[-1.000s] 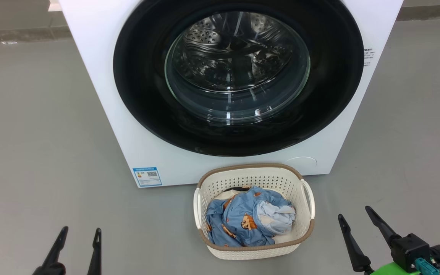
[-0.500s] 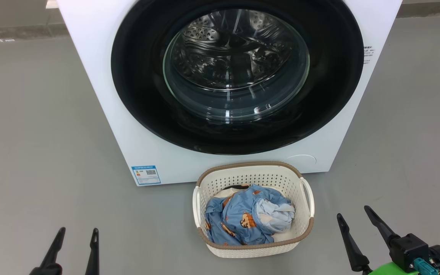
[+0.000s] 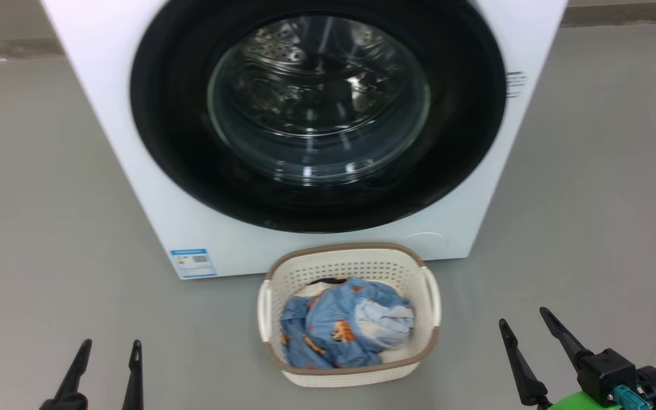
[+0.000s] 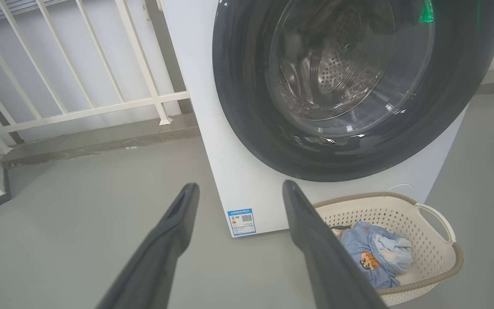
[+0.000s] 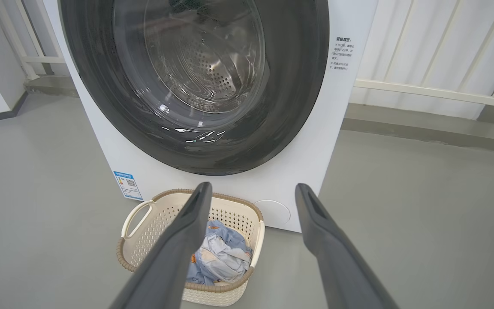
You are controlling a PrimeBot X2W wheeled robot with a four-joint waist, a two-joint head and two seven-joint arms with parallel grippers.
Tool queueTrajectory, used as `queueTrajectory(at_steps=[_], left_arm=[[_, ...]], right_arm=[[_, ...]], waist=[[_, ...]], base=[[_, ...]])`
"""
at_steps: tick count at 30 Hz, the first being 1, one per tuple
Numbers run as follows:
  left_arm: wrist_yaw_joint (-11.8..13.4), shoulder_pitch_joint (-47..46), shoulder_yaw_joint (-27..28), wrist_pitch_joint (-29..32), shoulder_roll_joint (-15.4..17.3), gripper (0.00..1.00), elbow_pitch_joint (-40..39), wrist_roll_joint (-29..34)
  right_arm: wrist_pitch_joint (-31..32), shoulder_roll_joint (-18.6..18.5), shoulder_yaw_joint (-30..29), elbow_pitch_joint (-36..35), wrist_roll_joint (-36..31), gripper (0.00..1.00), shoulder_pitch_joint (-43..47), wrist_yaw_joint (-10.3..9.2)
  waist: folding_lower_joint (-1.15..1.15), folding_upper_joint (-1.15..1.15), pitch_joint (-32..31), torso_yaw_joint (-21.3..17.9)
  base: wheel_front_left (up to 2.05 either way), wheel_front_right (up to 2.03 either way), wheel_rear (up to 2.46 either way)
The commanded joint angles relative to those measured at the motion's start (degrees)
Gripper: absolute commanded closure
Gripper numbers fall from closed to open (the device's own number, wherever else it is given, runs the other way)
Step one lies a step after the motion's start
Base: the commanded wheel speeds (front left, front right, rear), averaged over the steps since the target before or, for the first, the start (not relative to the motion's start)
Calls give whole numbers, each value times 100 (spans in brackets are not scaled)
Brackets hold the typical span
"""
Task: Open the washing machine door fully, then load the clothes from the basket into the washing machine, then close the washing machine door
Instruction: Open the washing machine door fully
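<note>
- Two wide-open, empty grippers: left gripper (image 3: pixel 111 343) left of the basket (image 3: pixel 345 249), right gripper (image 3: pixel 523 316) right of it.
- I see the washing machine door (image 3: pixel 316 108) shut beyond the basket; neither arm seems nearer.

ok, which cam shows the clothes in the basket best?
Head view: the clothes show whole from above in the basket. In both wrist views a dark finger hides part of them.
</note>
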Motion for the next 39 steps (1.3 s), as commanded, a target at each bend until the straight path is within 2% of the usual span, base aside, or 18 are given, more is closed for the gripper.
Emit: queueTrajectory(at_steps=[1,19,39], left_arm=[[-26,-126,200,-60,39,0,-142,28],[-74,-163,308,-60,-50,0,-270,-48],[-160,-179,379,-60,-112,0,-215,-6]], right_arm=[[-70,-66,138,-119,17,0,-58,10],[-70,-57,146,-116,33,0,-58,10],[-70,-49,150,-108,18,0,-76,10]], waist=[[0,0,4,-11],[0,0,15,-34],[0,0,0,-2]], base=[[118,124,-242],[106,109,-215],[9,9,-18]])
